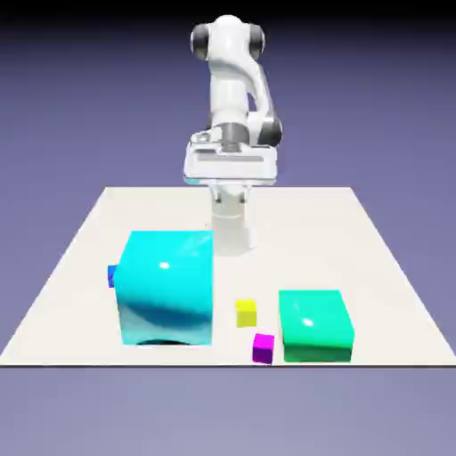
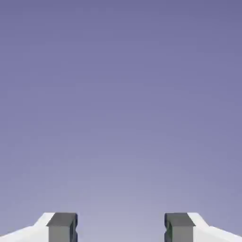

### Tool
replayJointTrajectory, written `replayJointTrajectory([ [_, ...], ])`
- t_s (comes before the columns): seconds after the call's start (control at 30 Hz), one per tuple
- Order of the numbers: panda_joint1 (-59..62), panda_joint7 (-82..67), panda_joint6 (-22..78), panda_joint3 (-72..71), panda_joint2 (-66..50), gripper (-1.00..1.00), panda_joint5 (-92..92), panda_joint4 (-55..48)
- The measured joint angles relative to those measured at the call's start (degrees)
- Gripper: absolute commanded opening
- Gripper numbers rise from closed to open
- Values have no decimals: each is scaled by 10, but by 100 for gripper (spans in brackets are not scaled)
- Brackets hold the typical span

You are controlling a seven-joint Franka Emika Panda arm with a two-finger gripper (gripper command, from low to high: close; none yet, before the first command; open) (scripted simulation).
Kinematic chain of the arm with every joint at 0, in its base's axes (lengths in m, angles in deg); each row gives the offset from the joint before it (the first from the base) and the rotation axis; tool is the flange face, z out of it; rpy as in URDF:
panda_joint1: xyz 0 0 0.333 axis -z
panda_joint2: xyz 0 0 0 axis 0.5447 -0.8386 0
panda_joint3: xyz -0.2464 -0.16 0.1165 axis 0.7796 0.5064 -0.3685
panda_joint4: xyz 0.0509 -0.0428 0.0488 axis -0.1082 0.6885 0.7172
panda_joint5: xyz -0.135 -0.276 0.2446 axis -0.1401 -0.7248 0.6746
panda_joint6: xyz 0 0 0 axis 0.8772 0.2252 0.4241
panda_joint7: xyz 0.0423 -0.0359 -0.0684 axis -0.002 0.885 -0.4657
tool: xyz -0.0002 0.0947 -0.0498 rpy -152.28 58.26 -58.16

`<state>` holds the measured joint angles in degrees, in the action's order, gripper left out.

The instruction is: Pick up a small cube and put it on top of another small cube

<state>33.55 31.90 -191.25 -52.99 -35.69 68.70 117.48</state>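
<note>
Yellow small cube (image 1: pixel 247 312) sits on the desk (image 1: pixel 80 267) between cyan block (image 1: pixel 166 287) and green block (image 1: pixel 314 326), magenta cube (image 1: pixel 263 347) just beside it toward the camera. Arm raised well behind both. Hand view: fingers (image 2: pixel 63 226) spread, empty; only backdrop, no cubes.

1. The small yellow cube (image 1: pixel 247 312) sat flat on the table, between the big cyan block (image 1: pixel 166 287) and the green block (image 1: pixel 314 325), touching neither.
2. The magenta cube (image 1: pixel 263 348) rested flat near the table's front edge, just beside the green block, diagonally close to the yellow cube but apart.
</note>
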Motion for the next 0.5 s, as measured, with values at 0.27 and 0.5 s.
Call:
replayJointTrajectory([
  [0.27,82,135,-2,-166,2,0,4,2],
  [0.5,154,253,-4,-311,4,0,8,3],
])
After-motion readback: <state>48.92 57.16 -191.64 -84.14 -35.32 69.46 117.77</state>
